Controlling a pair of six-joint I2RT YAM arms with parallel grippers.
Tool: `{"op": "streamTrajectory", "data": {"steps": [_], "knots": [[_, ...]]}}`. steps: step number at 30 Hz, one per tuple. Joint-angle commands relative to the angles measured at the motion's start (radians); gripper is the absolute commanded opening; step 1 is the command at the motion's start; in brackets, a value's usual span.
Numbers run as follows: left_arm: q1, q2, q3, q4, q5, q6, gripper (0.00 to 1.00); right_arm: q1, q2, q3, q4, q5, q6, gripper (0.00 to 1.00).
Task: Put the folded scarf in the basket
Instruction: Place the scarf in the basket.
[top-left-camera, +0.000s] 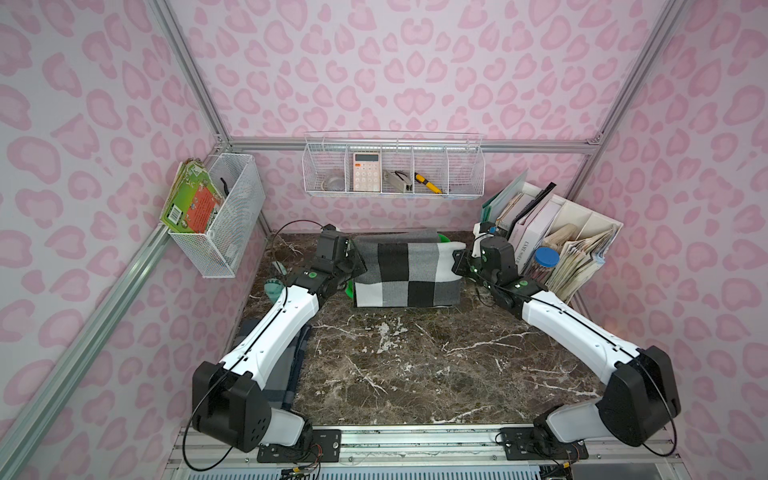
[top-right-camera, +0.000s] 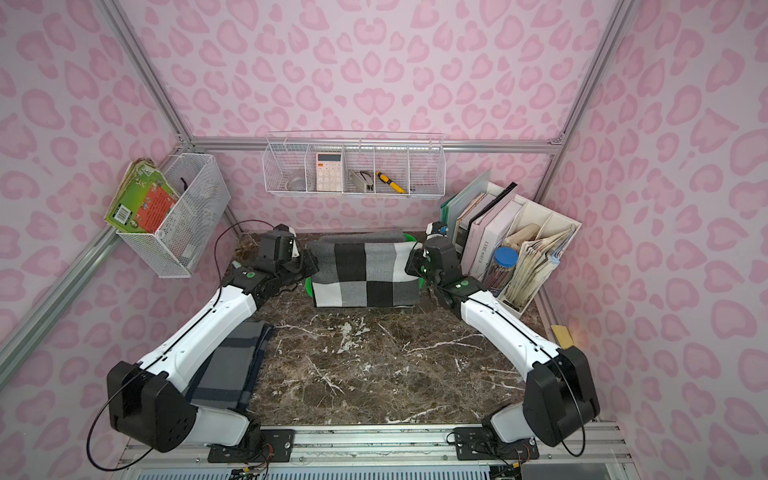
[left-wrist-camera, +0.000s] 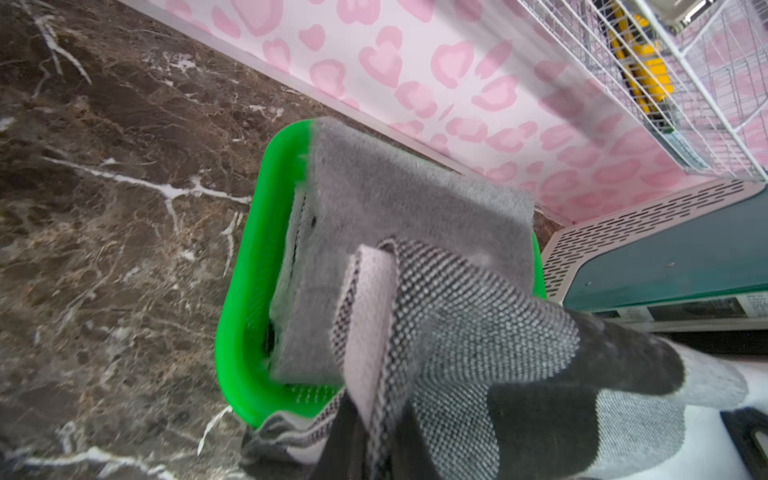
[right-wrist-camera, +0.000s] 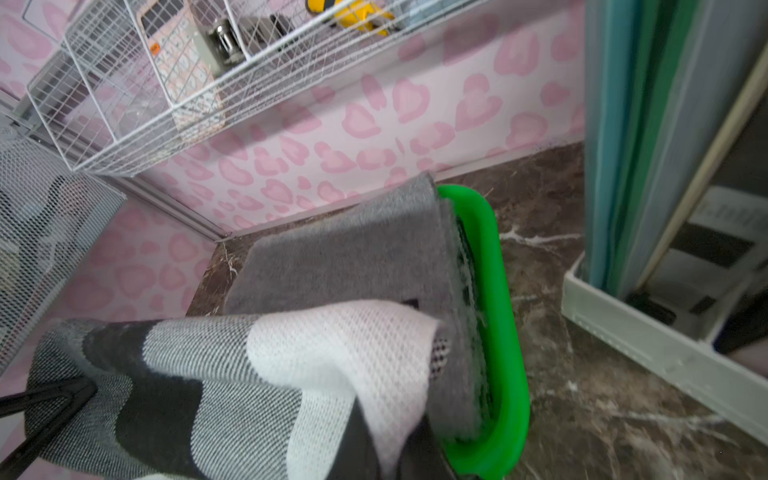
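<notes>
While the scarf (top-left-camera: 405, 270) overhangs the basket (left-wrist-camera: 241, 311), book (top-left-camera: 524, 249) lettering is partly legible.

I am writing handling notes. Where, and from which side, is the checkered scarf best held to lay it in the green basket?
Hold the checkered scarf by its two short ends, one gripper from each side: the left gripper and right gripper are shut there now. It is a wide, limp folded panel; pinched mid-span it would probably sag. The basket lies lengthwise beneath.
</notes>
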Motion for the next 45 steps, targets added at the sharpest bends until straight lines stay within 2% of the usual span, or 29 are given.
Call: {"op": "streamTrajectory", "data": {"steps": [1,10,19,24,25,26,27,28,29,31,33,38,40,45], "knots": [[0.031,0.074,0.076,0.046,-0.029,0.039,0.00,-0.035,0.079,0.083,0.044,-0.020,-0.062,0.00],[0.086,0.233,0.198,0.125,-0.035,0.086,0.00,-0.050,0.337,0.352,0.007,-0.034,-0.147,0.00],[0.116,0.341,0.285,0.129,0.036,0.091,0.00,-0.056,0.472,0.499,-0.028,0.008,-0.193,0.00],[0.125,0.357,0.296,0.136,0.081,0.094,0.00,-0.056,0.513,0.554,-0.049,-0.016,-0.203,0.00],[0.132,0.358,0.302,0.131,0.101,0.092,0.00,-0.056,0.519,0.566,-0.055,-0.031,-0.210,0.07],[0.137,0.358,0.308,0.123,0.126,0.087,0.04,-0.056,0.521,0.574,-0.065,-0.041,-0.211,0.19],[0.140,0.358,0.314,0.110,0.151,0.082,0.22,-0.054,0.518,0.579,-0.074,-0.050,-0.213,0.33],[0.141,0.352,0.319,0.095,0.170,0.078,0.43,-0.052,0.512,0.579,-0.083,-0.057,-0.215,0.43],[0.141,0.346,0.319,0.084,0.179,0.074,0.53,-0.049,0.505,0.578,-0.092,-0.060,-0.218,0.52],[0.140,0.315,0.307,0.080,0.239,0.071,0.62,-0.037,0.479,0.567,-0.117,-0.042,-0.225,0.65],[0.141,0.279,0.282,0.091,0.299,0.059,0.65,-0.024,0.434,0.531,-0.136,-0.023,-0.225,0.72],[0.142,0.173,0.209,0.043,0.355,0.024,0.66,-0.002,0.264,0.339,-0.115,0.005,-0.181,0.75],[0.141,0.119,0.165,0.008,0.387,0.025,0.63,0.004,0.175,0.232,-0.101,-0.004,-0.153,0.75],[0.136,-0.035,0.029,-0.126,0.373,0.024,0.61,0.006,-0.065,-0.089,-0.030,0.008,-0.092,0.77]]}}
